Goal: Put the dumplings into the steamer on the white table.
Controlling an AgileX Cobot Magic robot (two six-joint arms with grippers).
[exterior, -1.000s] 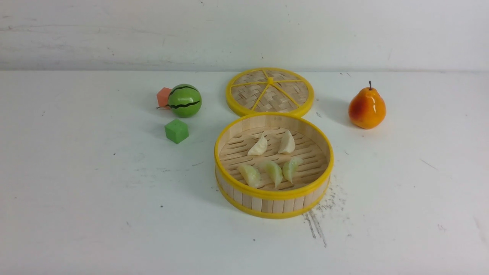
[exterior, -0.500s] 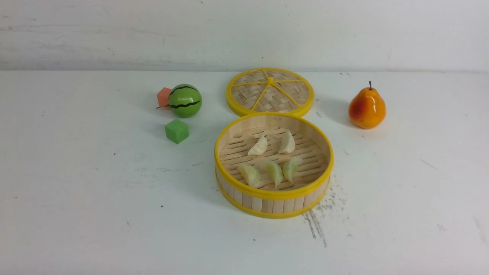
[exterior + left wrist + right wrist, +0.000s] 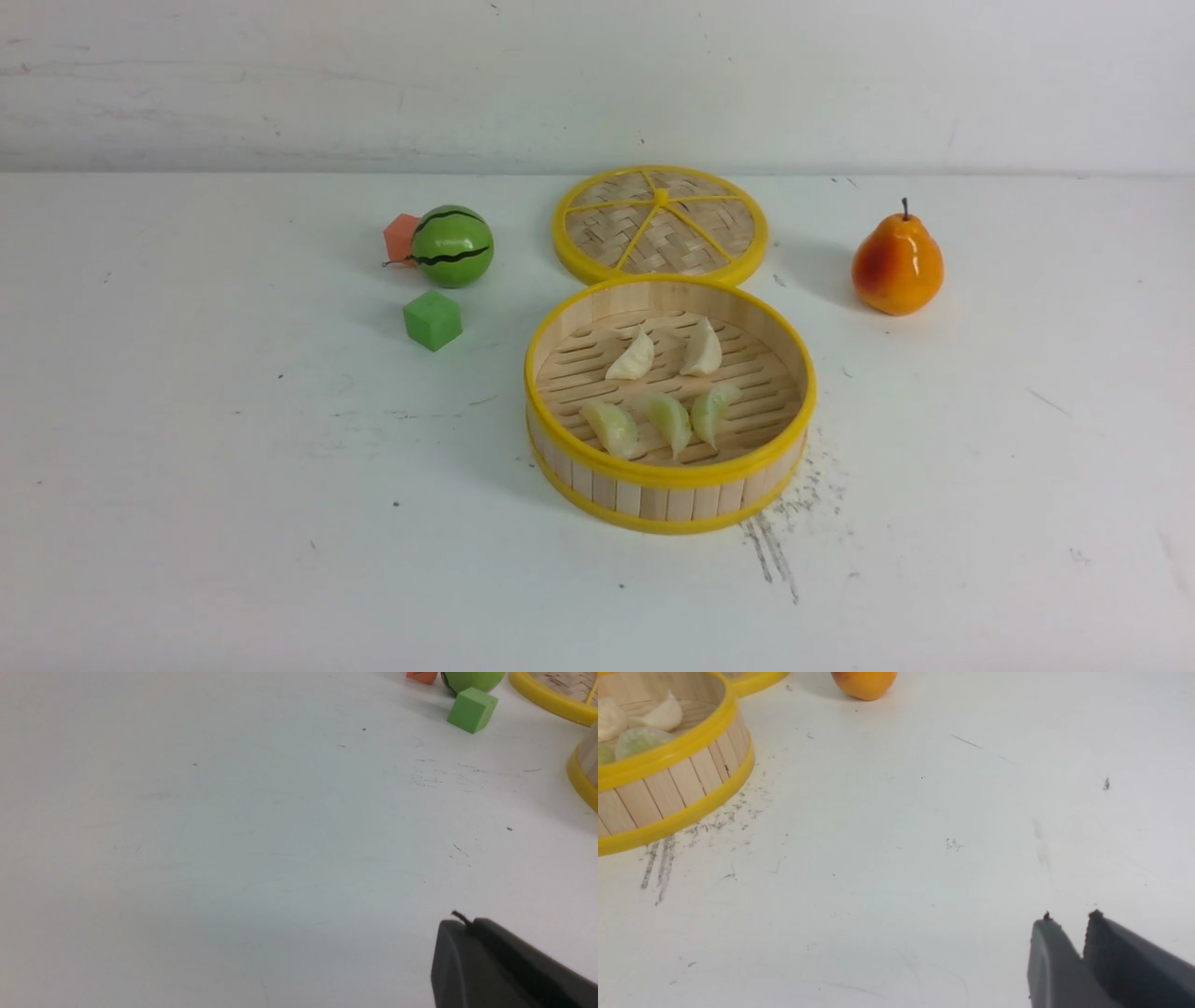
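The steamer [image 3: 668, 474] stands mid-table on the white table [image 3: 233, 485]. Inside it lie several dumplings: two cream ones [image 3: 633, 358] [image 3: 702, 350] at the back and three pale green ones [image 3: 612, 427] [image 3: 670, 420] [image 3: 713, 412] in front. Neither arm shows in the front view. In the left wrist view my left gripper [image 3: 467, 922] is shut and empty over bare table, left of the steamer [image 3: 579, 774]. My right gripper [image 3: 1071, 917] hovers over bare table to the right of the steamer [image 3: 682, 779], jaws a narrow gap apart, holding nothing.
The woven lid [image 3: 660, 224] lies flat just behind the steamer. A toy watermelon [image 3: 452, 245], an orange block [image 3: 399, 237] and a green cube [image 3: 431, 320] sit at the back left. A pear [image 3: 896, 262] stands at the back right. Dark scratch marks [image 3: 770, 546] lie by the steamer's front right.
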